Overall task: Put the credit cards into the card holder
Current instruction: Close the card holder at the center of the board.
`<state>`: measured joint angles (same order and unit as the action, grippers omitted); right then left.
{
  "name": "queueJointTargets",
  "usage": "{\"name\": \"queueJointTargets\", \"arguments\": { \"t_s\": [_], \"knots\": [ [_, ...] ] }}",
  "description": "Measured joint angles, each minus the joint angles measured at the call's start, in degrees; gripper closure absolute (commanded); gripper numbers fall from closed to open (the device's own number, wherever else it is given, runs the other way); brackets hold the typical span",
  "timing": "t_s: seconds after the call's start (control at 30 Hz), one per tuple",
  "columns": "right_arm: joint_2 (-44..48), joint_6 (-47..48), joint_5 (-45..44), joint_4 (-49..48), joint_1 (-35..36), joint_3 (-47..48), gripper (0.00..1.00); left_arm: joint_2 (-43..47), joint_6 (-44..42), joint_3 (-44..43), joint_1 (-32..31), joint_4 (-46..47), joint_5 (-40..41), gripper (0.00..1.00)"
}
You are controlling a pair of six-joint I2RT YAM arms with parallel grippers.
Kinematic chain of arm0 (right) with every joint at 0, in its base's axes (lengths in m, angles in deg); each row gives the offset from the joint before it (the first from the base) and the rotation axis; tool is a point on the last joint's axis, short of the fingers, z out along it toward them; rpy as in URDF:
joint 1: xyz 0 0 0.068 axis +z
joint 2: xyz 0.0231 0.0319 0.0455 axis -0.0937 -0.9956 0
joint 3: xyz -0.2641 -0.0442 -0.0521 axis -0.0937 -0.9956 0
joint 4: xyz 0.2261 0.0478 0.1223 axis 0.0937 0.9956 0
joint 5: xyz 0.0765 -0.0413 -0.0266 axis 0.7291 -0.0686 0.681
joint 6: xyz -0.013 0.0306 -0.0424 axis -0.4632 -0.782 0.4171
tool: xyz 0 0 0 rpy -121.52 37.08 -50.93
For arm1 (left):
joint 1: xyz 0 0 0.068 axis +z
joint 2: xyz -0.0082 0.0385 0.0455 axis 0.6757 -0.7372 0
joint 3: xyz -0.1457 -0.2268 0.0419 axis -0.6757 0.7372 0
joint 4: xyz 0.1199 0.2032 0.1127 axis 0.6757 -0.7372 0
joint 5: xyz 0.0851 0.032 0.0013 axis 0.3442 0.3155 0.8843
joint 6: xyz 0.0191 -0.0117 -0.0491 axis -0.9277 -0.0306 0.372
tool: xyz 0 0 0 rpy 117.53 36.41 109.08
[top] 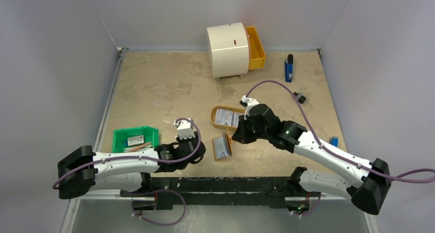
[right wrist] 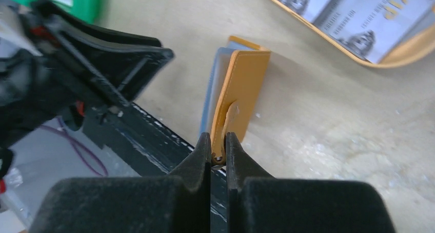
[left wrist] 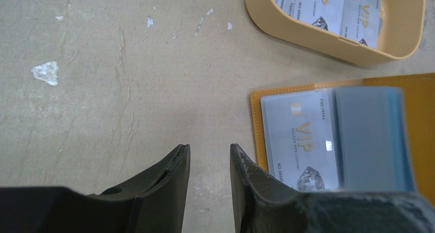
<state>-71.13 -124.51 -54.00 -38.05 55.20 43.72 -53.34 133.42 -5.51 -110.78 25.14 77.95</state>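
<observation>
The tan card holder (top: 221, 148) lies near the table's front edge, between the two arms. My right gripper (right wrist: 218, 140) is shut on the small strap at the edge of its cover (right wrist: 246, 86), which stands tilted up off the table. On the holder's inner panel lies one pale credit card (left wrist: 300, 140), beside grey-blue pockets (left wrist: 372, 135). More credit cards (left wrist: 328, 7) lie in the yellow tray (left wrist: 359, 53) just beyond it. My left gripper (left wrist: 208, 148) is open and holds nothing. It hovers over bare table just left of the holder.
A green bin (top: 134, 138) with small items sits at the front left. A white round drawer unit (top: 228, 49) with its yellow drawer (top: 255, 48) pulled out stands at the back. A blue object (top: 289, 69) and a small black object (top: 300, 97) lie to the right.
</observation>
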Motion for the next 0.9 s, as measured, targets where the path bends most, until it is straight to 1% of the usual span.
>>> {"name": "queueJointTargets", "arguments": {
  "t_s": [0.13, 0.27, 0.43, 0.67, 0.8, 0.9],
  "knots": [
    [-1.51, 0.13, 2.69, -4.52, 0.00, -0.02, 1.00, -1.46, -0.04, 0.94, 0.00, 1.57, -1.18, 0.67],
    [-4.85, 0.13, 2.86, -7.13, 0.00, -0.87, 1.00, -1.75, -0.04, 1.11, 0.00, 1.75, -1.60, 0.68],
    [-7.67, 0.22, 1.62, -6.71, 0.00, -2.47, 1.00, -0.81, -0.02, 2.34, 0.00, 2.40, -1.62, 0.68],
    [-7.78, 0.17, 0.59, -6.75, 0.00, -3.15, 1.00, -0.79, 0.02, 3.06, 0.00, 2.62, -1.79, 0.68],
    [-8.20, 0.13, 1.70, -8.26, 0.00, -3.15, 1.00, -0.79, 0.02, 3.10, 0.00, 2.67, -1.79, 0.69],
    [-10.12, -0.28, 4.00, -11.58, 0.35, -3.15, 1.00, -0.87, 0.02, 3.45, 0.00, 3.15, -1.90, 0.72]
  ]
}}
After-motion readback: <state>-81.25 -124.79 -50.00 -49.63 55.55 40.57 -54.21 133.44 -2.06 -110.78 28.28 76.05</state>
